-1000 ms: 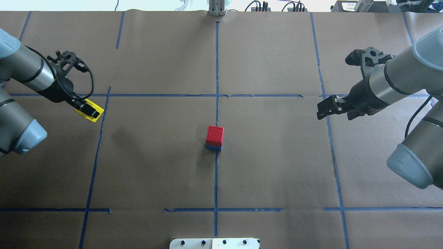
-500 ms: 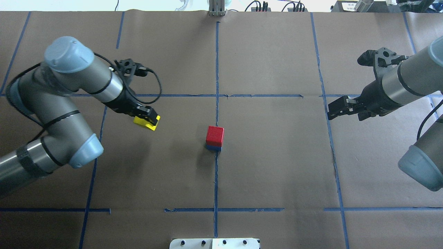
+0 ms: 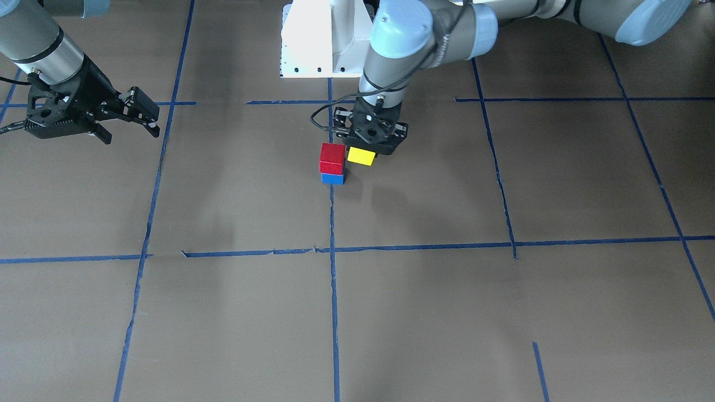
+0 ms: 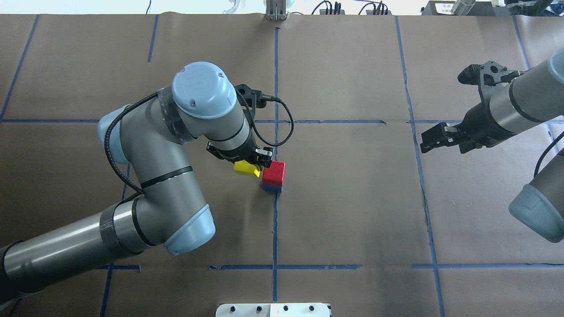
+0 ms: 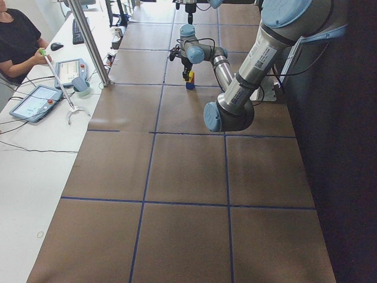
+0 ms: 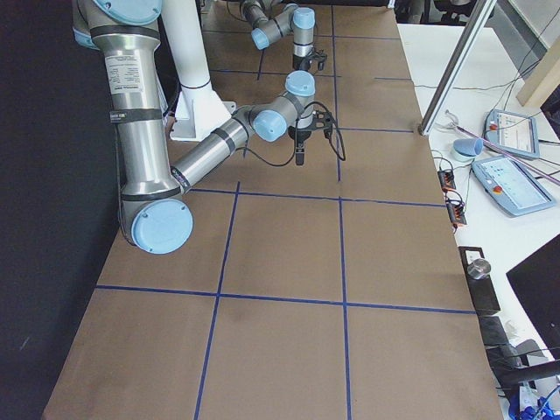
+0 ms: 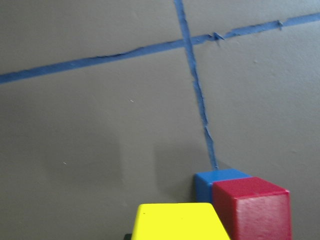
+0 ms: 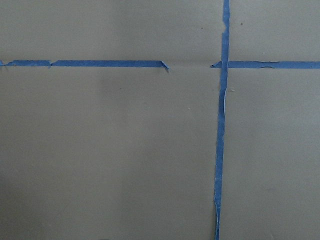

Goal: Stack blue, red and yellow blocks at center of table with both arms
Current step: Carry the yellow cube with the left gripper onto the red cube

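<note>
Two-high so far at centre frame of the overhead view: red block (image 4: 273,171) on blue block (image 3: 333,178), set on the table (image 4: 352,211) over a tape line (image 4: 275,229). Pinched in the left hand (image 4: 254,164): yellow block (image 4: 246,168), off the table, just left of the red one; touching it or a hair apart, cannot tell. Parked near the right edge of the same view: right hand (image 4: 429,141), fingers spread, nothing held.

Probably light, stiff and smooth-faced, all three. No crushing to fear, but liable to slip or twist in a loose pinch. Best taken on two opposite flat sides, near mid-height, leaving the bottom face free for seating. Calls for a lift clear of the red top, then a square, gentle set-down. Easy to topple such a narrow, light stack with one sideways nudge.
</note>
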Tool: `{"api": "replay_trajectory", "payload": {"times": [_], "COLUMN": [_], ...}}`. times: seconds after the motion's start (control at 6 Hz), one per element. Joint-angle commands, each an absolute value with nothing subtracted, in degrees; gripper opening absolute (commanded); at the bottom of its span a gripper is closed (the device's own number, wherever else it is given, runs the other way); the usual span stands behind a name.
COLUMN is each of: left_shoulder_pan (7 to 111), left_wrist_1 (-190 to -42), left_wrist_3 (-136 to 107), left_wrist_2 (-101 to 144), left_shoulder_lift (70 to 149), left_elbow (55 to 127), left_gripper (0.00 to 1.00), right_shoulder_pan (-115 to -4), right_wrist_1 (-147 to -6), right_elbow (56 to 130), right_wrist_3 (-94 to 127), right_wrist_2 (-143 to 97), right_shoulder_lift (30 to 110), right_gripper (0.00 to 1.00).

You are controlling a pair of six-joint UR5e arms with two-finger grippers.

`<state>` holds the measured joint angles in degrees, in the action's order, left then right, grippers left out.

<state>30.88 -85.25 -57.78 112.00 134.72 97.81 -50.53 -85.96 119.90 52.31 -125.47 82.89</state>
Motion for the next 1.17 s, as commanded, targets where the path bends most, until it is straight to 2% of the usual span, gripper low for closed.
{"api": "replay_trajectory", "payload": {"times": [0.0,1.0], "left_shoulder_pan": [29.18,26.45], "left_wrist_1": [-79.22,-79.8], "left_wrist_3": [-59.59,-61.61], "left_wrist_2": [110.57,106.44], "left_shoulder_lift": [139.2,141.77], "left_elbow": [97.39,93.43], "left_gripper": [0.0,0.0], "right_shoulder_pan": [-50.54,-50.45], "right_wrist_1": [-85.87,-85.87], "right_elbow": [119.71,119.88], "right_wrist_3": [52.29,52.29], "right_wrist_2": [-125.51,-125.42], "right_shoulder_lift": [82.97,82.97], "right_gripper": [1.0,1.0]}}
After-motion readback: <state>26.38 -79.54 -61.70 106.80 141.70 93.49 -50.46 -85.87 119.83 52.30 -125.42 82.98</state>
